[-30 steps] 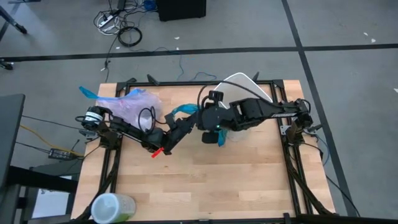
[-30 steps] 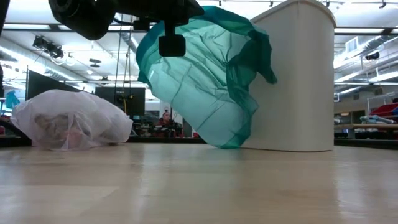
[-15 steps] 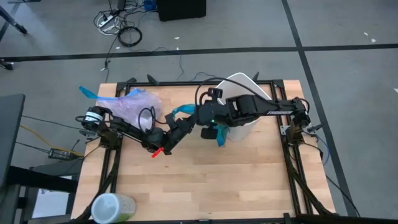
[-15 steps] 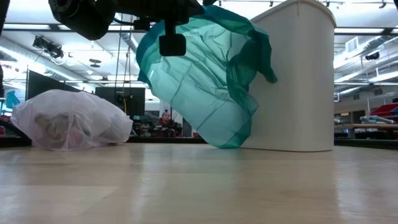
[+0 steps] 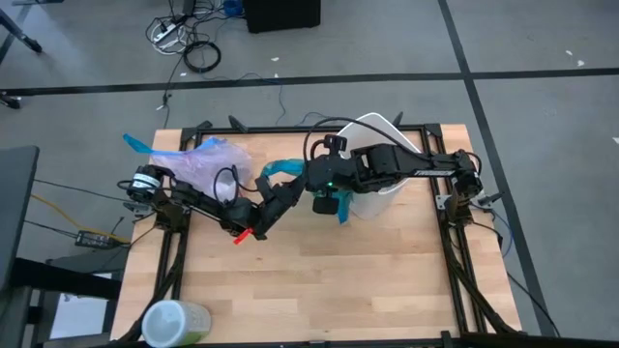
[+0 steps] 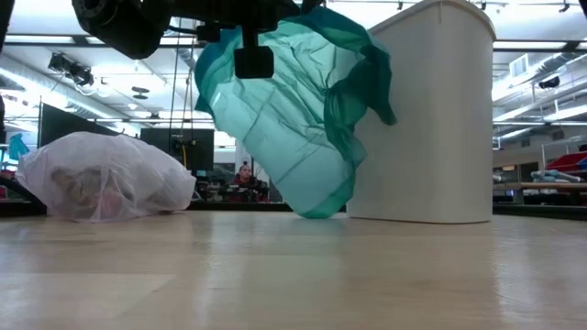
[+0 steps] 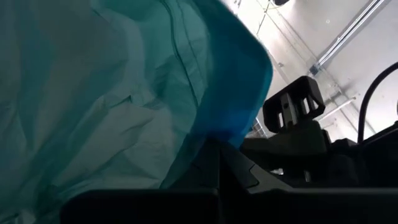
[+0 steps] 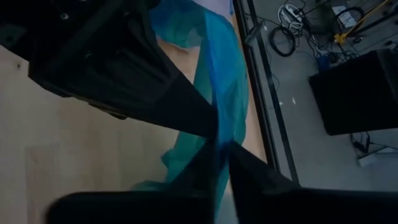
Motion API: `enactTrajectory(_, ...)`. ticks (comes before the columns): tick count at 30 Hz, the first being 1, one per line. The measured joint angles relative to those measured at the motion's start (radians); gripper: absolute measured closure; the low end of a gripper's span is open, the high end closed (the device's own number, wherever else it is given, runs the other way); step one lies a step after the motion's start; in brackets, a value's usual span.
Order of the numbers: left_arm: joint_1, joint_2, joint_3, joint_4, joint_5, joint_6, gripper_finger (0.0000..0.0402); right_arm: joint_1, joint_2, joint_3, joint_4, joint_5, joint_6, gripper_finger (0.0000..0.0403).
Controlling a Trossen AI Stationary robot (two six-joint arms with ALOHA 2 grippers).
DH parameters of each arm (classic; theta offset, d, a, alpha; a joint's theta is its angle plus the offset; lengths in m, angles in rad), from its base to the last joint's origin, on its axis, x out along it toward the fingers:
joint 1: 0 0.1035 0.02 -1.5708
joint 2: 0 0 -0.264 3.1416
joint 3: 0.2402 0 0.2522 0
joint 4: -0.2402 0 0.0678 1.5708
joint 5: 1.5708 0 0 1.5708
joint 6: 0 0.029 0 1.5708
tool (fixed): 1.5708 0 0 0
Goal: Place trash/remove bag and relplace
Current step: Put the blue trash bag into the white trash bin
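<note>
Teal bag point(image 6: 293, 110) between both hands

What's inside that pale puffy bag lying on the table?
Through the thin bag you can see crumpled trash bunched up inside. The plastic blurs it, so each single piece cannot be told.
</note>
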Motion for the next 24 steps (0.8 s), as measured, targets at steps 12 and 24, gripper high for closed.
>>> enactTrajectory(12,-0.007,0.0,0.0,-0.045,0.04,0.0,0.0401,0.0,0.0,0.0,-0.012,0.077,-0.028,0.0403)
enactTrajectory(24,-0.148,0.0,0.0,-0.261,0.081,-0.027,0.0401,-0.008,-0.005,0.0,-0.061,0.197,-0.112,0.0403)
